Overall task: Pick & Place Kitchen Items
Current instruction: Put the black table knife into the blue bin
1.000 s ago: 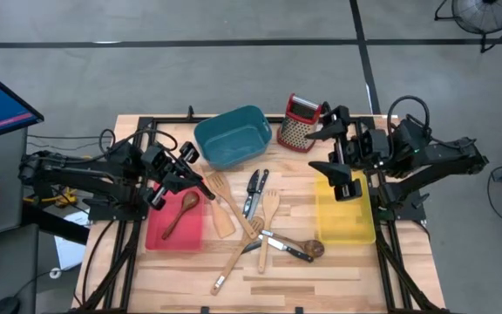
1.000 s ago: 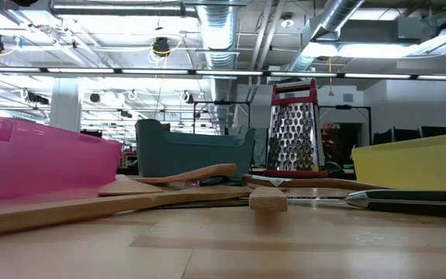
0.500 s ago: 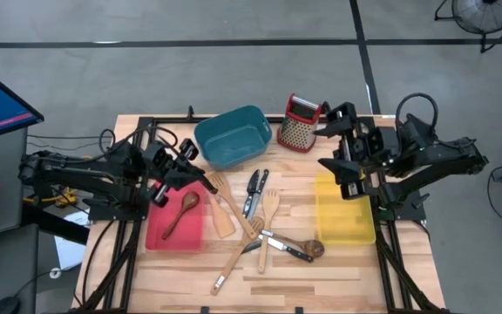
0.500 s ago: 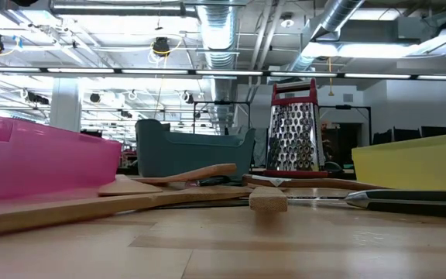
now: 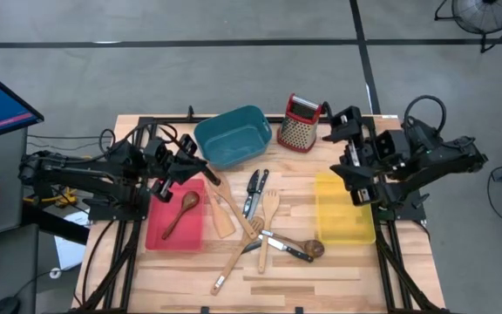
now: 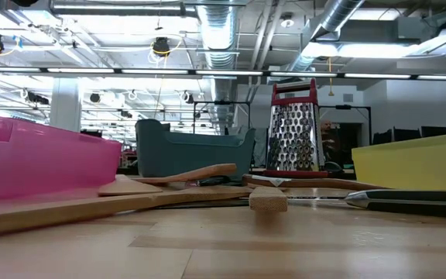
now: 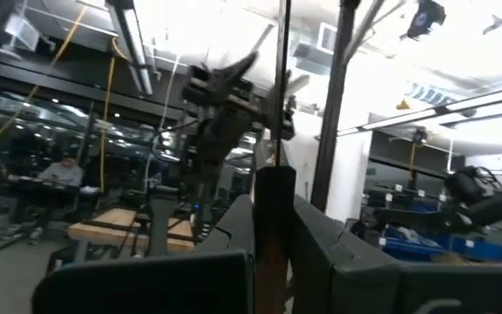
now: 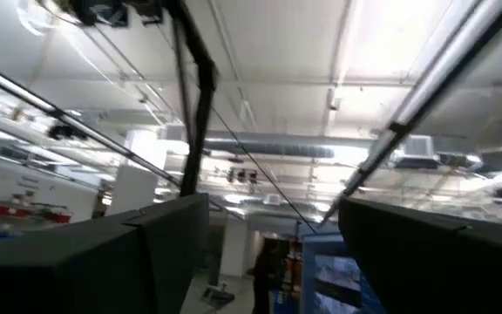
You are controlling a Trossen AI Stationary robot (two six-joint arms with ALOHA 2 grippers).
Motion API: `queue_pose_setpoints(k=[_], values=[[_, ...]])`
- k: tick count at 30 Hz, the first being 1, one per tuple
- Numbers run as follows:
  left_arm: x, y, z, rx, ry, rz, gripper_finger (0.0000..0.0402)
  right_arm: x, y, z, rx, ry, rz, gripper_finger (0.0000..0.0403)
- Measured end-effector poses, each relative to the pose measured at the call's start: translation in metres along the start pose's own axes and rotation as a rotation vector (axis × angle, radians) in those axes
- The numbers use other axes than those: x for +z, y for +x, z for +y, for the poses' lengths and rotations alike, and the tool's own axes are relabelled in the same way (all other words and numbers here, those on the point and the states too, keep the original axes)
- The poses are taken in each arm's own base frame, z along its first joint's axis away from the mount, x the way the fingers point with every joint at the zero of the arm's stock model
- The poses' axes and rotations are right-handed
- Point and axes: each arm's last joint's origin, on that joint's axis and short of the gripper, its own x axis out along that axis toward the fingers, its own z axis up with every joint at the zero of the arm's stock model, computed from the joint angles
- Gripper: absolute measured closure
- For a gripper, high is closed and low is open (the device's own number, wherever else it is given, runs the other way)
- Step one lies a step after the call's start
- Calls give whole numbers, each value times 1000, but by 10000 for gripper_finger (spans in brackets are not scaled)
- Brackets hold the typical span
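Note:
Several utensils, pale wooden spatulas and forks, black-handled knives and a dark wooden spoon, lie in a heap on the table's middle. Another dark wooden spoon lies in the red bin. My left gripper is at the red bin's far right corner, shut on a slim dark utensil; which kind I cannot tell. My right gripper is open and empty over the far end of the yellow bin; its wrist view shows the fingers wide apart. My left gripper pinches the slim dark utensil's handle between its two fingers. The fingers lie roughly level and come from the table's left. The utensil sticks out past the fingertips toward the heap, its free end over a pale spatula; whether it touches there I cannot tell.
A teal bin stands at the far middle, with the red-topped metal grater to its right. The low view shows the grater upright behind the heap. Bare wood lies along the table's near edge.
My left gripper has shifted slightly toward the table's far side with the dark utensil. My right gripper has drawn back toward the table's right edge, staying open.

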Motion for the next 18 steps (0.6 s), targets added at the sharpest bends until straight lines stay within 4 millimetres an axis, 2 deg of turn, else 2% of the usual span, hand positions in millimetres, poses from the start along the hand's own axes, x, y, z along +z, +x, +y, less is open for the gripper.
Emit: queue_pose_setpoints(k=[4, 9, 13, 18], values=[[-2, 1, 1, 2, 20, 5, 382, 1, 0, 8, 121, 14, -11, 137], [-11, 5, 4, 12, 15, 42, 382, -7, -2, 18, 281, 38, 59, 137], [-27, 9, 11, 45, 13, 131, 382, -18, -4, 22, 321, 59, 176, 137], [-57, 12, 25, 68, 53, 338, 386, -32, -8, 21, 314, 90, 332, 137]])
